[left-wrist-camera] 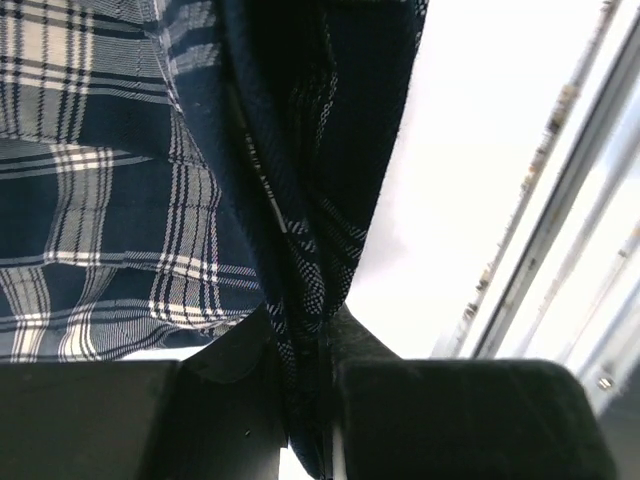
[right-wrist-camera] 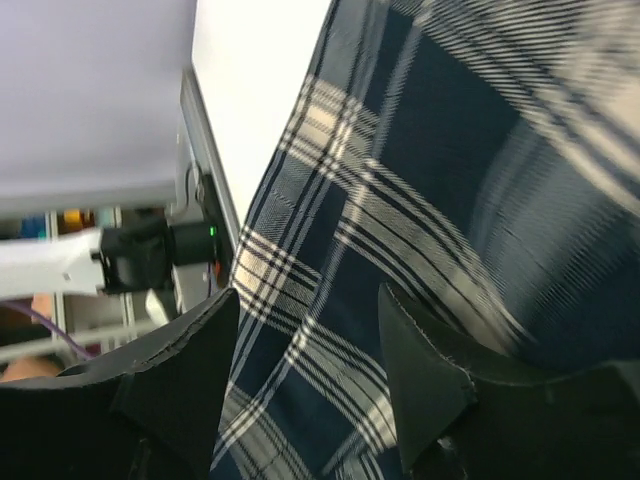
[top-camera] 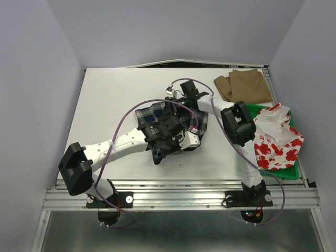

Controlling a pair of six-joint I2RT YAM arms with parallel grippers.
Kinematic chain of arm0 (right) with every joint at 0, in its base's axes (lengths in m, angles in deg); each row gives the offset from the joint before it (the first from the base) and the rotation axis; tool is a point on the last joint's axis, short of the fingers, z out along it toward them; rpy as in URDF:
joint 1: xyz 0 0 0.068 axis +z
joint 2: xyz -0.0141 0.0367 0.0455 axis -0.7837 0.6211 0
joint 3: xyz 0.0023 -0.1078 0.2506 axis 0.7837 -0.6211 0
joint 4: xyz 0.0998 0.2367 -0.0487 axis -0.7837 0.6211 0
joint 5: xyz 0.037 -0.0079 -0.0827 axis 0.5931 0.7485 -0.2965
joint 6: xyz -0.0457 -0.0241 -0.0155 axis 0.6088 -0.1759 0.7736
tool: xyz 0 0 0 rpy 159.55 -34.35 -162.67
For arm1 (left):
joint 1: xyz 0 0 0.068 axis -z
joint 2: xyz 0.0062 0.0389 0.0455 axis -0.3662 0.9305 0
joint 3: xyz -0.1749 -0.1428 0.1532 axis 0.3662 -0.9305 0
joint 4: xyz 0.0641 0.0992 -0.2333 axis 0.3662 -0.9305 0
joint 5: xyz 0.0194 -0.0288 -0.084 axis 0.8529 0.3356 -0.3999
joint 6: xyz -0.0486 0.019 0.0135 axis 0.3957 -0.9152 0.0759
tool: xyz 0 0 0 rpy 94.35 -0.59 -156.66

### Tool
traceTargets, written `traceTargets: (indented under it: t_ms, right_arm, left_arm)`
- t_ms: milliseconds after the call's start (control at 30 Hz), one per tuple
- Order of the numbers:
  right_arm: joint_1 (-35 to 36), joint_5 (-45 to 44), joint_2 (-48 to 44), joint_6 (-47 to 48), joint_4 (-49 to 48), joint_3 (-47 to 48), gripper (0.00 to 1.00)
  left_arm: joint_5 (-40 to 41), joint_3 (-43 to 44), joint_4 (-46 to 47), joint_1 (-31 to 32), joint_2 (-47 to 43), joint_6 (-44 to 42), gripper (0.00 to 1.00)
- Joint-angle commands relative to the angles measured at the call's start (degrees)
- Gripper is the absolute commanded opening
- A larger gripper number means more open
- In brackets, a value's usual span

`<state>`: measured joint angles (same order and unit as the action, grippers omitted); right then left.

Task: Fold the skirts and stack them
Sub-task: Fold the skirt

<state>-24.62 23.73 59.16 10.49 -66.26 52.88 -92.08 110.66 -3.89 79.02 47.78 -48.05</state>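
Plaid skirt (left-wrist-camera: pixel 100 200): soft woven fold pinched in left tool (left-wrist-camera: pixel 303 385).

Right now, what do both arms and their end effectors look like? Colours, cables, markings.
Left arm and right arm match: white links, bulky black joint housings, black bases with small red lights. A purple cable loops along each. Left end effector and right end effector: two matte black fingers each. No readable markings.
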Motion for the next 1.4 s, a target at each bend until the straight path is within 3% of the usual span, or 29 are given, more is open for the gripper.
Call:
traceTargets:
  t_ms: [0,267,567,667,833,1000,1167,1367]
  right_arm:
    - [3.42,4.7,-0.66,3.52,-5.99,-4.72,0.61]
    - [7.73,3.99,-2.15,8.8,-5.46,-19.22,0.56]
    - [13.88,4.96,-7.76,6.43,-8.19,-24.69,0.54]
    - [13.89,4.26,-9.62,6.16,-7.58,-22.41,0.55]
    - [11.35,-1.88,-10.86,16.15,1.55,-13.72,0.77]
    - [6.43,-6.27,-7.35,19.43,10.61,2.09,0.8]
    - [-0.07,-10.23,-1.12,21.1,14.82,15.27,0.76]
    - [-1.23,-14.19,4.52,28.75,19.84,17.15,0.64]
  left_arm:
    - [-4.24,6.1,-8.04,0.29,0.08,-1.81,0.0]
    - [-1.88,11.99,-10.94,-1.37,0.52,-5.15,0.0]
    - [1.56,19.12,-11.21,-5.15,3.85,-10.42,0.0]
    - [-0.98,18.16,-11.39,-5.24,3.86,-12.0,0.0]
    - [-9.49,15.17,-13.76,-5.24,2.45,-14.11,0.0]
    - [-15.75,11.83,-15.95,-5.16,1.05,-14.56,0.0]
    - [-16.55,10.51,-15.69,-5.16,0.96,-13.07,0.0]
    - [-18.21,12.17,-16.31,-5.16,2.27,-12.71,0.0]
